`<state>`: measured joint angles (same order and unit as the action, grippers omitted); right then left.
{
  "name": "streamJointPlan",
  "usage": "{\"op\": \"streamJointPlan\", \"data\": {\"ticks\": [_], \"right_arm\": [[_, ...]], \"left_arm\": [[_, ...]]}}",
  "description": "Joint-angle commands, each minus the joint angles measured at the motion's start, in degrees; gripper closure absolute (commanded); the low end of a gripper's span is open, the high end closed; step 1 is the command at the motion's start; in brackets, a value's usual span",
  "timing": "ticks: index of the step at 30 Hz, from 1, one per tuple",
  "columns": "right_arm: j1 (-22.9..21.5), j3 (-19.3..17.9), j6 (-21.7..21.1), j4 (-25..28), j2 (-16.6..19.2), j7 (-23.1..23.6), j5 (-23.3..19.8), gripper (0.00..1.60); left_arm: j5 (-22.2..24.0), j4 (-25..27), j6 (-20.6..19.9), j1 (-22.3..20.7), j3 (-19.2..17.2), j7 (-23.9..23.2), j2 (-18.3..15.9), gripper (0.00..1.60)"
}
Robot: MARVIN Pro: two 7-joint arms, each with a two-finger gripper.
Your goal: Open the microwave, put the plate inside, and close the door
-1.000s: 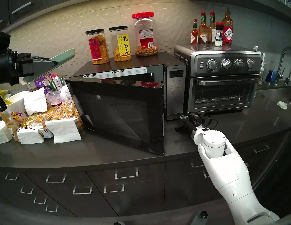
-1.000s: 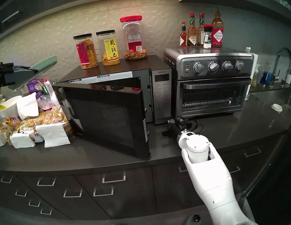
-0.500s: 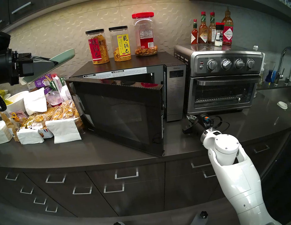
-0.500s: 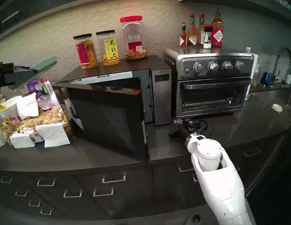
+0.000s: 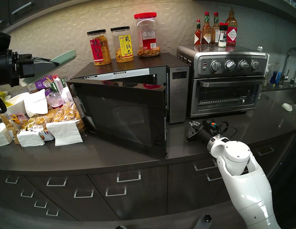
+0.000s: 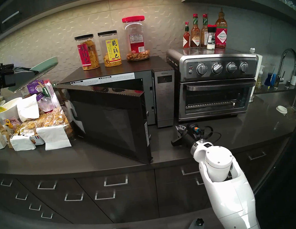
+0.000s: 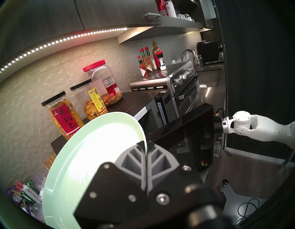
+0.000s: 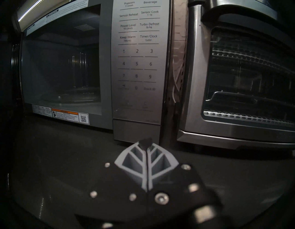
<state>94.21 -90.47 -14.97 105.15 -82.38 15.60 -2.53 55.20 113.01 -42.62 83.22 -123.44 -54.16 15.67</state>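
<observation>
The black microwave [image 5: 180,88] stands mid-counter with its glossy glass door [image 5: 125,118] swung about halfway open on the left hinge; the cavity [image 8: 63,67] with its glass turntable shows. High at the left, my left gripper [image 5: 55,64] is shut on the rim of the mint-green plate [image 5: 65,56], which tilts up toward the jars. In the left wrist view the fingers pinch the plate [image 7: 95,144] edge. My right gripper [image 5: 193,124] hovers low over the counter before the control panel [image 8: 137,64], shut and empty, right of the door's free edge.
Three snack jars [image 5: 122,44] stand on the microwave. A stainless toaster oven [image 5: 227,81] with sauce bottles [image 5: 215,30] on top sits to its right, then a sink and faucet [image 5: 291,64]. Snack packs and napkins [image 5: 49,121] crowd the counter left of the door.
My right arm has drawn back to the right and toward me, away from the door's edge. The door swung slightly wider early on. The left arm and plate have not moved.
</observation>
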Motion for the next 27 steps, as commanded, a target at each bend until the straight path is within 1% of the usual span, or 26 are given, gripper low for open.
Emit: {"op": "streamJointPlan", "data": {"ticks": [1, 11, 14, 19, 21, 22, 27], "right_arm": [[-0.7, 1.3, 0.3, 2.1, -0.7, 0.1, 0.0, 1.60], [-1.3, 3.0, 0.3, 2.2, -1.0, 1.1, -0.1, 1.60], [-1.6, 3.1, 0.6, 2.0, 0.1, 3.7, -1.3, 1.60], [-1.2, 2.7, 1.1, 2.7, 0.4, 5.2, -2.0, 1.60], [-1.1, 2.4, 1.8, 2.8, 0.8, 6.3, -2.8, 1.60], [-0.8, 2.3, 3.2, 2.8, 0.9, 6.6, -2.9, 1.60], [0.0, 2.0, 4.8, 2.8, 1.5, 8.1, -3.3, 1.60]], "left_arm": [[-0.1, 0.1, 0.0, -0.4, -0.7, -0.1, 0.0, 1.60], [-0.1, 0.1, 0.0, -0.4, -0.7, -0.1, 0.0, 1.60], [-0.1, 0.1, 0.0, -0.4, -0.7, -0.1, 0.0, 1.60], [-0.1, 0.1, 0.0, -0.4, -0.7, -0.1, 0.0, 1.60], [-0.1, 0.1, 0.0, -0.4, -0.7, -0.1, 0.0, 1.60], [-0.1, 0.1, 0.0, -0.4, -0.7, -0.1, 0.0, 1.60], [-0.1, 0.1, 0.0, -0.4, -0.7, -0.1, 0.0, 1.60]]}}
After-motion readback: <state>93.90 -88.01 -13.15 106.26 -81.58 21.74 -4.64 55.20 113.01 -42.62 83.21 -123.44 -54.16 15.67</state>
